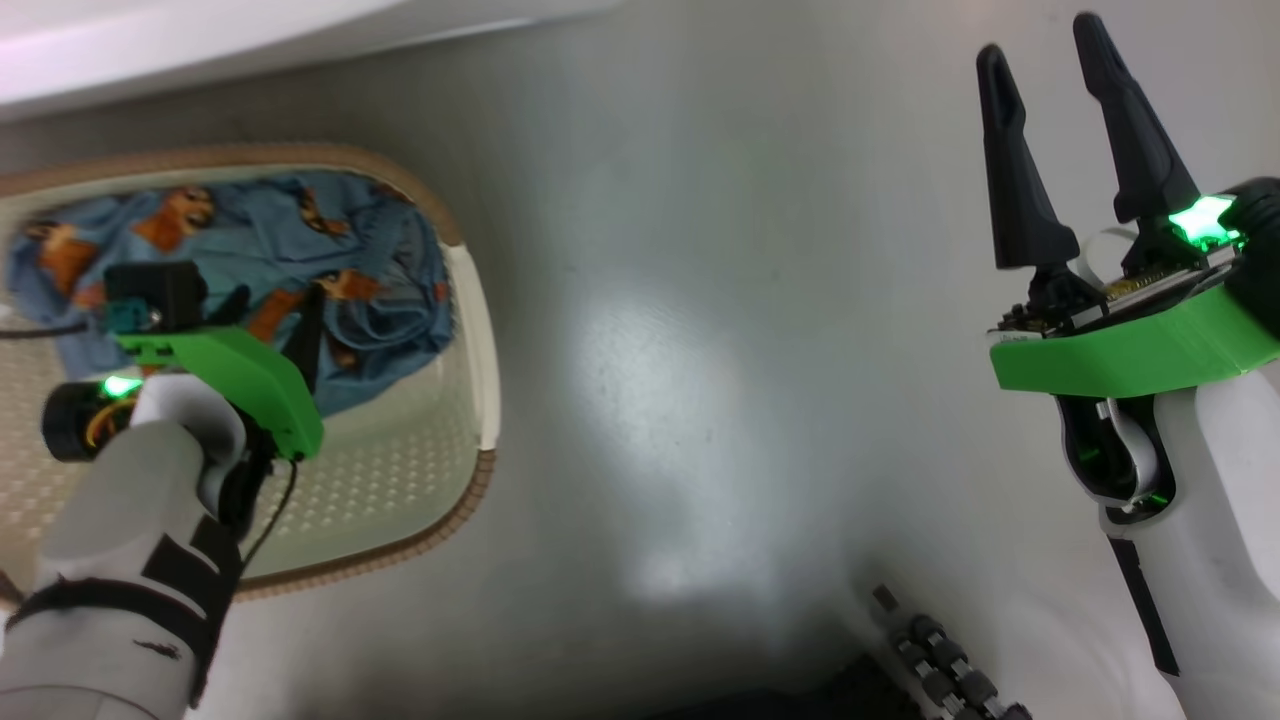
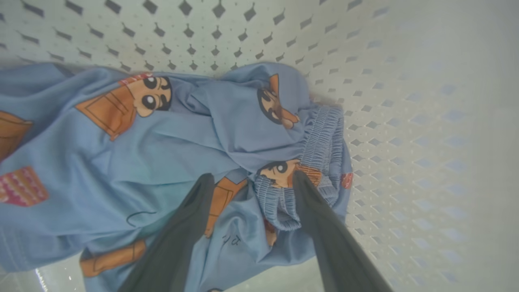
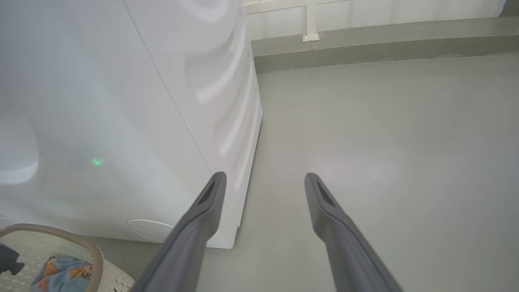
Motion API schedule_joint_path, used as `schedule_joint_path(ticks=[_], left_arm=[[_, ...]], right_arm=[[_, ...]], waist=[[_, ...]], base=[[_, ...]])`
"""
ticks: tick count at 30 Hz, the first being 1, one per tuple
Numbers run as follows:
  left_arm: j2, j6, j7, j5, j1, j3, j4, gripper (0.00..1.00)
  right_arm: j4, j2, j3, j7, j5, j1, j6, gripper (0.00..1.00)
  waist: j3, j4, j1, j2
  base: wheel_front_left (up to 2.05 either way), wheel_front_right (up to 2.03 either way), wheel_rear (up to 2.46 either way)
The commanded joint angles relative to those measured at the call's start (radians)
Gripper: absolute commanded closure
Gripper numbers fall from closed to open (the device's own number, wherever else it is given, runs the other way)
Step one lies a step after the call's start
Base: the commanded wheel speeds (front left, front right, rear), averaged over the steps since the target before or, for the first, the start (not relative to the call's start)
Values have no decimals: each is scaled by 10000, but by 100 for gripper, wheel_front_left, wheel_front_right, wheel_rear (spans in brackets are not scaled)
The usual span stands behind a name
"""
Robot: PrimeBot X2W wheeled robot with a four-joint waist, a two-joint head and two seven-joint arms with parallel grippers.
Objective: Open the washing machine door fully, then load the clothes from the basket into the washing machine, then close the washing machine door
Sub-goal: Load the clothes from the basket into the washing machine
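Left wrist view: left gripper [image 2: 252, 178] gapes empty over clothes [image 2: 121, 162] in basket [image 2: 405, 121], evidently for pickup; right gripper [image 1: 1040, 45] likewise open, empty.

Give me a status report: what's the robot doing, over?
Left claw open, down in basket, fingers astride blue clothes. Right claw open above floor beside washing machine. Nothing blocking the grab.

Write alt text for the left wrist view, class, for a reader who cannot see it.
The left gripper, fingers open, points into blue clothes printed with orange-brown cartoon figures, a gathered elastic band between its tips. The clothes lie crumpled in the cream perforated basket.
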Motion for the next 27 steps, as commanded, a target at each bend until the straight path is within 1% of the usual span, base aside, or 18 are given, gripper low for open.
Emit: schedule_joint_path(ticks=[1,8,15,19,21,22,24,27], left_arm=[[408,8,26,-76,83,71,48,0],[489,8,176,-316,-225,-225,276,0],[668,55,493,-282,-456,-593,573,0],[816,752,461,-82,-642,-721,744,0],[824,955,377,-73,-666,-721,783,0],[821,991,367,-87,-666,-714,797,36],[807,983,303,-112,-671,-711,816,100],[793,835,129,-175,-671,-690,833,100]], right_arm=[[-286,41,118,-49,-127,229,44,0],[-325,131,140,-49,-155,235,44,0],[-380,198,178,-49,-169,267,44,0],[-370,251,197,-49,-177,290,44,0],[-352,279,214,-49,-183,291,44,0],[-340,290,223,-49,-185,288,44,0],[-309,307,235,-49,-180,283,44,0],[-290,310,231,-49,-164,270,44,0]], waist=[[549,-424,0,0],[732,-630,0,0],[883,-847,0,0],[957,-926,0,0],[957,-951,0,0],[952,-960,0,0],[930,-968,0,0],[898,-963,0,0]], base=[[0,0,0],[0,0,0],[0,0,0],[0,0,0],[0,0,0],[0,0,0],[0,0,0],[0,0,0]])
